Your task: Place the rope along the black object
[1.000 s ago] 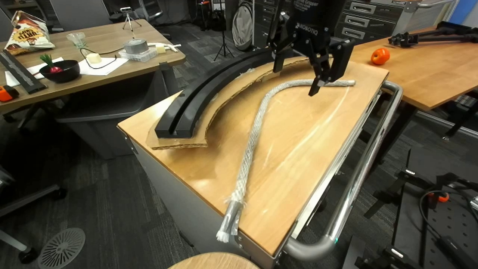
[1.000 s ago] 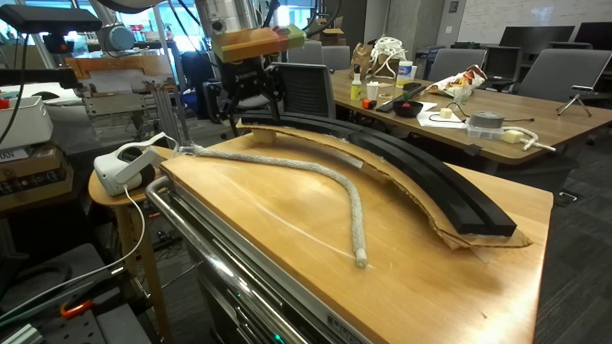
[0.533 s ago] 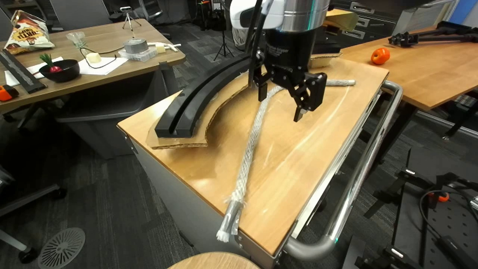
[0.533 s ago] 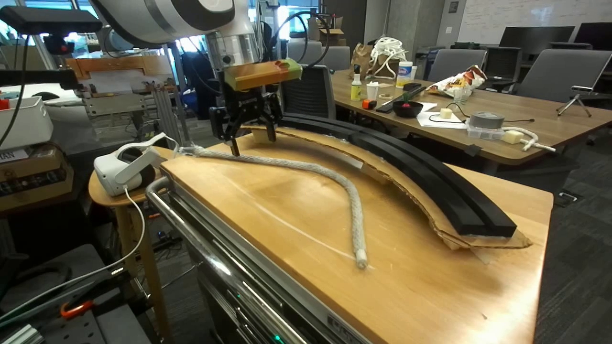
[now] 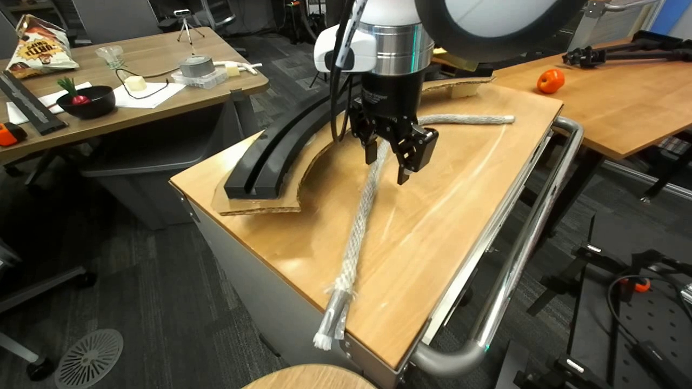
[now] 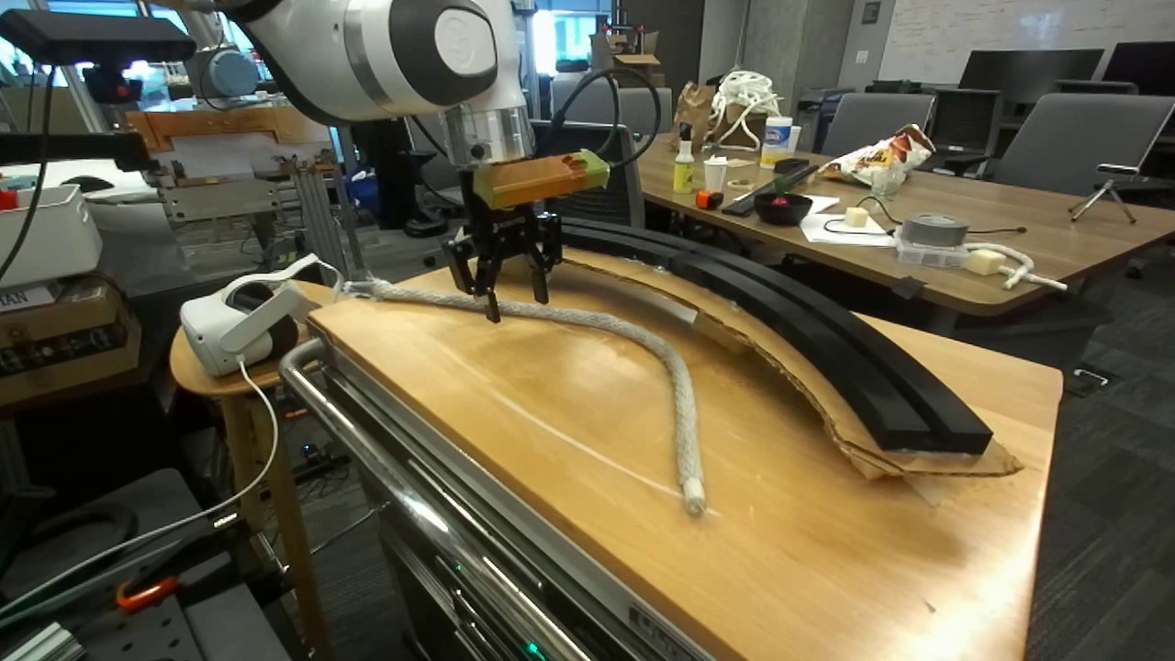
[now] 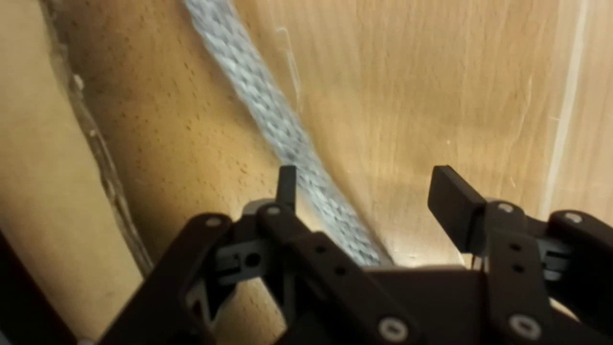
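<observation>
The grey-white rope (image 5: 359, 221) lies curved on the wooden tabletop; it also shows in an exterior view (image 6: 680, 395). Its taped, frayed tip (image 5: 331, 321) sticks out past the table edge. The black object (image 5: 292, 145), a grooved arc strip, sits on cardboard along the far side, apart from the rope; it also shows in an exterior view (image 6: 799, 317). My gripper (image 5: 386, 167) is open and empty, pointing down above the rope's middle stretch (image 6: 517, 303). In the wrist view, the rope (image 7: 273, 110) runs diagonally below the gap of the gripper (image 7: 364, 187), nearer the left finger (image 7: 286, 187).
The cardboard (image 7: 48, 143) under the black strip has a raised edge beside the rope. A metal tube rail (image 5: 532, 232) runs along the table's front side. A stool with a white headset (image 6: 225, 321) stands at the rope's taped end.
My gripper has come down and moved a little across the table toward the black strip, to above the rope. It has started to close. The rope has not moved.
</observation>
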